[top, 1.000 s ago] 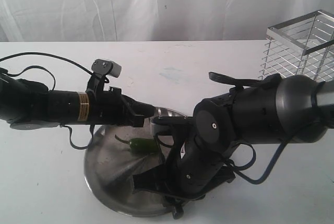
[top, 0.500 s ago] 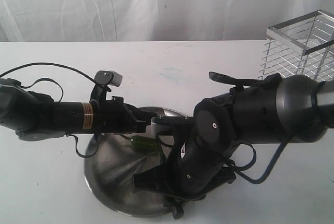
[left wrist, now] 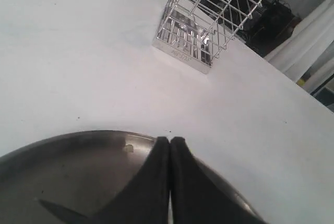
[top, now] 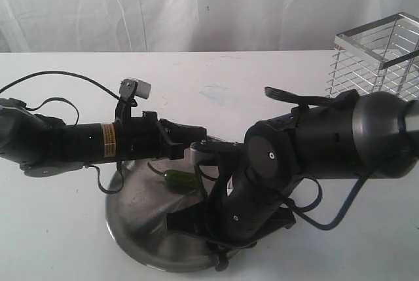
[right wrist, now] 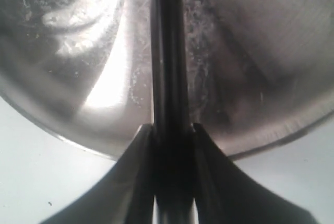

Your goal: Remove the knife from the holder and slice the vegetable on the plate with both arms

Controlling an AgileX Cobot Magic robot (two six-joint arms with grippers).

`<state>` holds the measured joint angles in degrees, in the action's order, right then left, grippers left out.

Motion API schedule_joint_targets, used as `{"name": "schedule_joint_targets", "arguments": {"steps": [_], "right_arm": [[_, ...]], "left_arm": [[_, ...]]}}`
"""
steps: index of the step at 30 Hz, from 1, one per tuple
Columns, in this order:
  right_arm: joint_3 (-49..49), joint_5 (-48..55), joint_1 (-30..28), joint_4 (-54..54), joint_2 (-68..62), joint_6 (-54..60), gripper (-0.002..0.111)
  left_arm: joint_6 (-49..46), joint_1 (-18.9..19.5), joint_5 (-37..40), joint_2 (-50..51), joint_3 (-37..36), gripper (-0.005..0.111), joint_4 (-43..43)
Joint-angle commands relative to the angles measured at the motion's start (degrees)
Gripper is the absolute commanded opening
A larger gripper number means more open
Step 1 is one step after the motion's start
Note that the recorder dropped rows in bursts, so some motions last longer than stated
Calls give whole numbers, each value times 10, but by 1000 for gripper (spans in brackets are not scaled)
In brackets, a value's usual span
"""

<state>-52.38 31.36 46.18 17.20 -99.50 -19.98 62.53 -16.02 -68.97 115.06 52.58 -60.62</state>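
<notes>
- Exterior view: white worktop (top: pixel 72 228) carrying a round dull metal plate (top: pixel 141 225), with the green vegetable (top: pixel 178 179) lying on it near the middle.
- Left arm (top: pixel 65 143) stretched level from the left, its tool (top: pixel 196 133) just above the far side of the plate, above the vegetable.
- Right arm (top: pixel 314 143) bent down over the plate's right half, hiding its own tool.
- Wire holder (top: pixel 380 58) upright at the far right, well apart from the plate.
- Left wrist view: left tool (left wrist: pixel 170 145) clenched, fingers pressed together with nothing between, over the plate rim (left wrist: pixel 78 136); holder (left wrist: pixel 209 20) beyond on the worktop.
- Right wrist view: right tool (right wrist: pixel 168 132) clamped on the knife (right wrist: pixel 168 51), dark and narrow, running out over the plate (right wrist: pixel 78 78).
</notes>
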Motion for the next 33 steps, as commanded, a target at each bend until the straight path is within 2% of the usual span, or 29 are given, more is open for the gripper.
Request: {"name": "schedule_joint_targets", "arguments": {"steps": [1, 6, 10, 15, 22, 28, 33], "right_arm": [[-3, 11, 3, -1, 12, -63, 0], [-3, 0, 26, 18, 12, -89, 0], [-3, -10, 34, 19, 4, -109, 0], [-3, -27, 34, 19, 1, -123, 0], [-3, -34, 34, 20, 0, -123, 0], [-3, -36, 34, 20, 0, -123, 0], [-3, -35, 34, 25, 0, -123, 0]], "left_arm": [[-53, 10, 29, -4, 2, 0, 30], [-57, 51, 36, -4, 2, 0, 45], [-54, 74, 38, -4, 2, 0, 8], [-47, 73, 55, -4, 2, 0, -4], [-43, 72, -10, -4, 2, 0, -18], [-43, 21, 2, 14, 21, 0, -27], [3, 19, 3, 28, 44, 0, -56]]}}
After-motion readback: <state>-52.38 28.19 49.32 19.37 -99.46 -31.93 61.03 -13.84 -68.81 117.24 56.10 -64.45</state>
